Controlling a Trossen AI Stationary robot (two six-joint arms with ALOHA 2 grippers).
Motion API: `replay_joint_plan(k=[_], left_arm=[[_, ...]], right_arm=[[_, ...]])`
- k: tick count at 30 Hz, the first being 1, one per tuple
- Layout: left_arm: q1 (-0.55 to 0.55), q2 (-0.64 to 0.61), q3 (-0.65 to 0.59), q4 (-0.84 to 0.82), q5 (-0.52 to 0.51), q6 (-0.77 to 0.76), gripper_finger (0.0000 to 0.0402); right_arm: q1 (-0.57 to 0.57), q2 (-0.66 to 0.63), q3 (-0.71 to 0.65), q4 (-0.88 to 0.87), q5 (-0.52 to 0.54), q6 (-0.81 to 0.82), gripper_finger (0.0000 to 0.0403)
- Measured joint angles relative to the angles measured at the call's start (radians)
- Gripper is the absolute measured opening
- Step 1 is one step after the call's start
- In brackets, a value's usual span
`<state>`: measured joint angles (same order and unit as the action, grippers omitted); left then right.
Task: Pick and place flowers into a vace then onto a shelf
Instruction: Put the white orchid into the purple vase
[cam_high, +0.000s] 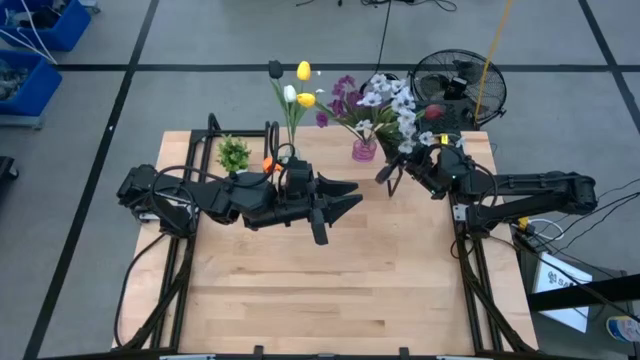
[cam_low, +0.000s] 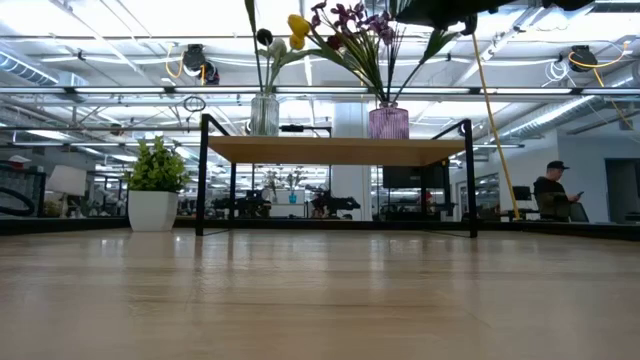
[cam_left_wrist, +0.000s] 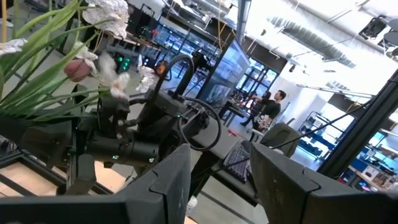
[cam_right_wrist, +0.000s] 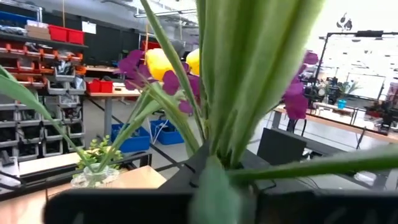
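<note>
The shelf (cam_low: 330, 150) stands at the table's far side. On it are a clear vase (cam_low: 264, 113) with white, yellow and dark tulips (cam_high: 296, 92) and a purple vase (cam_low: 388, 122) with purple blooms (cam_high: 343, 98). My right gripper (cam_high: 393, 172) is high above the shelf's right end, just right of the purple vase (cam_high: 364, 150). It is shut on a bunch of white blossom sprays (cam_high: 402, 108) with green stems. My left gripper (cam_high: 338, 203) hovers open over the table's middle, near the shelf's front, and touches nothing. My right gripper pinches the bunch's green stems and leaves (cam_right_wrist: 214, 180) between its two fingers. The stems lie across the fingers and rise past them. The white blooms (cam_left_wrist: 106, 12) stand clear of the table. Whether the stems' lower ends reach into the purple vase, I cannot tell.
A small leafy plant in a white pot (cam_low: 155, 190) stands on the table left of the shelf. A floor fan (cam_high: 458, 88) is beyond the table's far right corner. Bare wood (cam_high: 330, 290) spreads across the near half of the table. A person (cam_low: 550, 190) sits far behind.
</note>
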<state>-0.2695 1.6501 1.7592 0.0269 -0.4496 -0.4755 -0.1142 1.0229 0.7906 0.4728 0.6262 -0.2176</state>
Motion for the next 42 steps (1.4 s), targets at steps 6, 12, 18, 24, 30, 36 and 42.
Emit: replay_joint_plan(k=[6,12,18,24,30,36,42], left_arm=[[0.001,0.0,0.0,0.0,0.0,0.002,0.017],[0.001,0.0,0.0,0.0,-0.004,0.007,0.017],[0.001,0.0,0.0,0.0,-0.004,0.008,0.017],[0.001,0.0,0.0,0.0,-0.004,0.008,0.017],[0.001,0.0,0.0,0.0,-0.004,0.008,0.017],[0.001,0.0,0.0,0.001,-0.004,0.016,0.017],[-0.001,-0.049,-0.002,0.001,-0.005,0.095,0.017]], right_arm=[[-0.033,0.005,0.0,-0.021,-0.003,0.037,0.0077],[-0.074,0.029,0.0,-0.104,-0.016,0.123,0.0128],[-0.082,0.038,-0.001,-0.053,-0.055,0.095,0.0152],[-0.057,-0.021,-0.001,-0.006,-0.051,0.03,0.0161],[-0.028,-0.108,-0.001,-0.006,-0.05,0.011,0.0162],[0.01,-0.211,-0.001,0.038,-0.05,-0.084,0.0166],[0.097,-0.326,-0.001,0.137,-0.051,-0.151,0.0165]])
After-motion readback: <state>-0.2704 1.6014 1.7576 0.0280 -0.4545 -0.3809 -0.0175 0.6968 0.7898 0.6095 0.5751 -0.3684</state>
